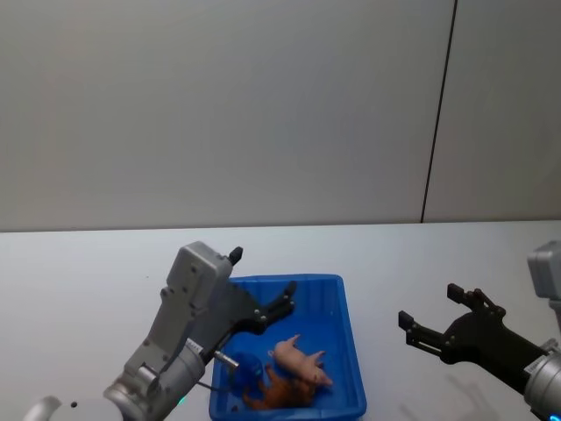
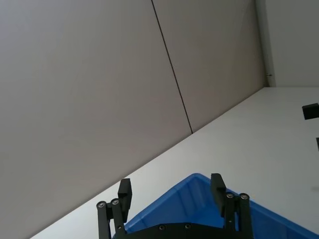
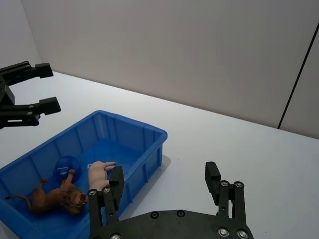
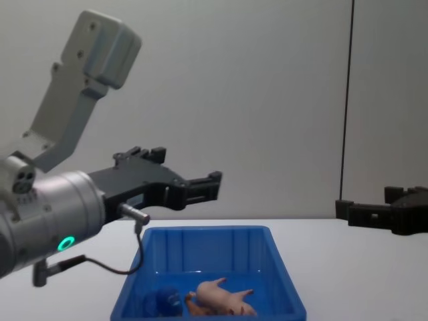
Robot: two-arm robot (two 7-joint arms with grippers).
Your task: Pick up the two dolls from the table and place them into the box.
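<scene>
Both dolls lie inside the blue box [image 1: 346, 333]: the pale pink pig [image 1: 301, 360] on its side, the brown lion [image 1: 282, 395] beside it toward the near end. The right wrist view shows the pig [image 3: 98, 174] and the lion [image 3: 57, 196] on the box floor [image 3: 134, 124]. My left gripper [image 1: 263, 273] hangs open and empty above the box's far left part. Off to the right of the box, my right gripper [image 1: 429, 305] is open and empty over the white table [image 1: 88, 272]. From the chest view, the left gripper [image 4: 186, 166] is well above the box rim [image 4: 200, 234].
A small dark blue round object [image 1: 245, 367] also lies in the box next to the lion. A thin cable [image 4: 120, 267] from the left arm dangles near the box's left wall. A grey wall stands behind the table.
</scene>
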